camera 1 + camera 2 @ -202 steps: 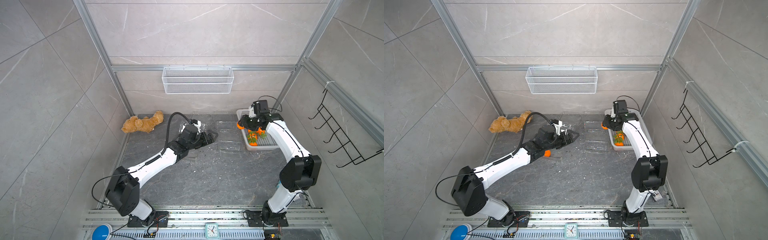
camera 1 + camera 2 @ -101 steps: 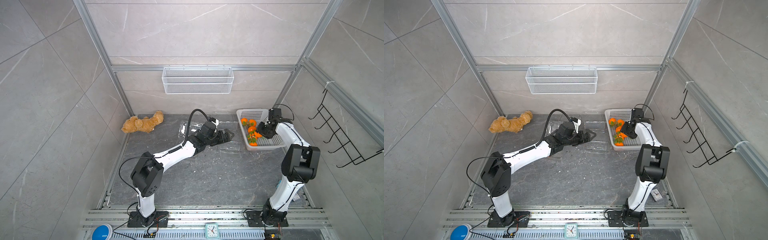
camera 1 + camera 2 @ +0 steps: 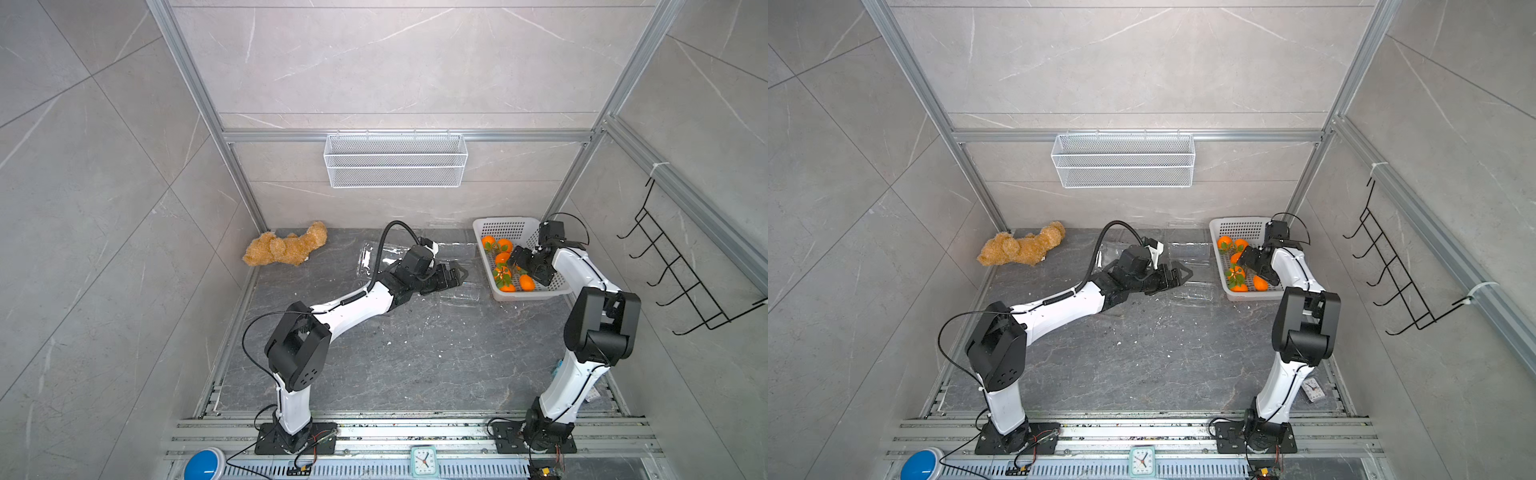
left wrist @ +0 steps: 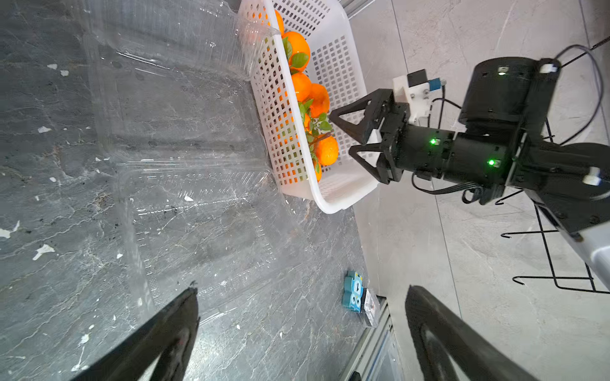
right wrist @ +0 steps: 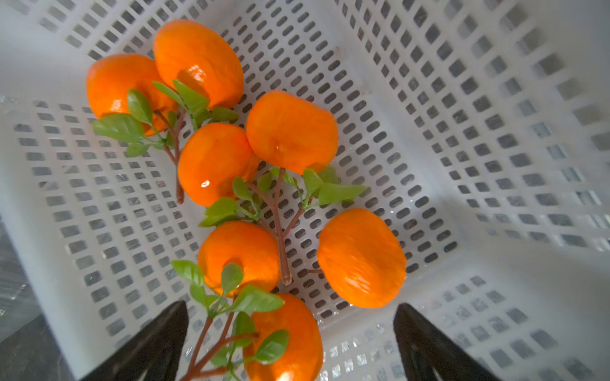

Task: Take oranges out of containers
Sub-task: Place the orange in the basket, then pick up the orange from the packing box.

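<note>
Oranges: heaped in white basket, none in the boxes. Nearest, left gripper spread wide, empty, high over clear boxes lying open on the table. Beyond, right gripper gaping wide above the fruit, gripping nothing. Farthest, teddy bear by the wall.

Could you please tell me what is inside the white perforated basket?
Seven oranges lie in the white basket, as the right wrist view shows. In both top views the open right pincer covers part of it, so more may be hidden.
</note>
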### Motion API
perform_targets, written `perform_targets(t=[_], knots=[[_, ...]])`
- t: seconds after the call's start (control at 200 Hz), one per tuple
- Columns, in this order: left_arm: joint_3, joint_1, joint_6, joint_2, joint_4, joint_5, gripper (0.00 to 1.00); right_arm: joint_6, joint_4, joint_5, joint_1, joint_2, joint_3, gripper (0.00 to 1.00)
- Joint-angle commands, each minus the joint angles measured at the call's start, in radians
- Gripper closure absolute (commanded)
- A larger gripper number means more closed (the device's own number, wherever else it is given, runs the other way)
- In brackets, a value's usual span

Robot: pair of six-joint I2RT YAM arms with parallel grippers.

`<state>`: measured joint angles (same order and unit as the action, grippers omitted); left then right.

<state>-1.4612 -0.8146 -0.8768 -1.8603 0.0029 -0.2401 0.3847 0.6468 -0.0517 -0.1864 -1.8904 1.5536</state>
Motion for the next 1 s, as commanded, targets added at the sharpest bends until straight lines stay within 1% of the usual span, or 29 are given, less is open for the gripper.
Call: perform_targets(t=[0.0,0.07,0.155,0.269,0.344,0.509,0.624,0.738,0.863,0.993], knots=[[-0.034,0.015,0.058,0.071,-0.052,0.01,0.0,0.006,-0.023,-0.032,0.007,0.109,-0.034,0.0],[-0.023,0.025,0.084,0.106,-0.086,0.035,0.0,0.016,-0.064,-0.066,0.021,0.162,-0.073,0.01],[-0.005,0.036,0.121,0.155,-0.127,0.072,0.0,0.018,-0.096,-0.075,0.063,0.228,-0.104,0.0],[0.017,0.055,0.167,0.218,-0.194,0.123,0.0,-0.002,-0.13,-0.061,0.153,0.308,-0.138,0.0],[0.042,0.075,0.177,0.262,-0.227,0.147,0.0,-0.009,-0.145,-0.043,0.217,0.339,-0.157,0.0],[0.173,0.147,0.169,0.388,-0.249,0.178,0.0,0.01,-0.197,-0.034,0.367,0.377,-0.208,0.0],[0.282,0.239,0.144,0.488,-0.273,0.176,0.0,0.03,-0.199,0.005,0.501,0.357,-0.197,0.0],[0.391,0.359,0.102,0.578,-0.28,0.107,0.0,0.066,-0.213,0.048,0.641,0.306,-0.179,0.0],[0.483,0.47,0.076,0.645,-0.286,0.021,0.0,0.099,-0.221,0.082,0.789,0.203,-0.125,0.0],[0.58,0.548,0.038,0.697,-0.252,-0.058,0.0,0.119,-0.205,0.09,0.923,0.062,-0.005,0.0]])
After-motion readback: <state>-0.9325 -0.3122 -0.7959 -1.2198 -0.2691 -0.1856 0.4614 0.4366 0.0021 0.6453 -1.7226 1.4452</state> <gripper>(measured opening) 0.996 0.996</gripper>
